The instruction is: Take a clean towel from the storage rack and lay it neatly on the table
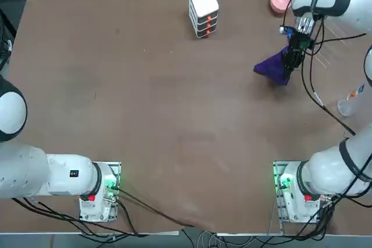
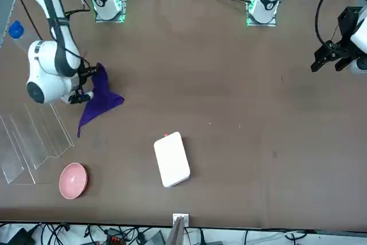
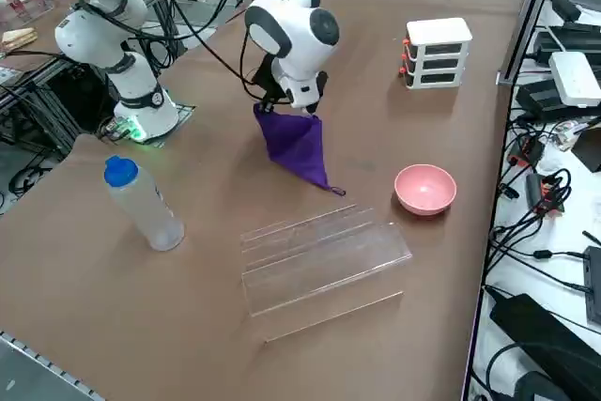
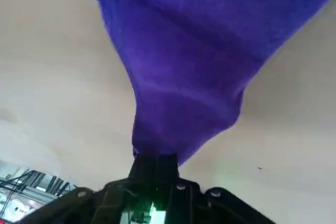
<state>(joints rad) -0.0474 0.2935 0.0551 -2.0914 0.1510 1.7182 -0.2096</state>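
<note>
The deep purple towel (image 3: 296,146) hangs from my right gripper (image 3: 272,107), which is shut on its top corner. It drapes down toward the brown table (image 1: 163,103), with its lower tip trailing near the surface. In the top view the towel (image 1: 273,67) sits at the far right, just beside the gripper (image 1: 292,55). The front view shows the towel (image 2: 98,100) spread out below the gripper (image 2: 92,78). In the wrist view the towel (image 4: 199,61) fans out from the pinched fingers. The clear storage rack (image 3: 319,260) lies apart from the towel, toward the table's right edge.
A pink bowl (image 3: 425,188) sits past the rack. A white stacked box with orange marks (image 1: 203,9) stands at the far middle. A plastic bottle with a blue cap (image 3: 143,202) stands near the right edge, close to the arm's base.
</note>
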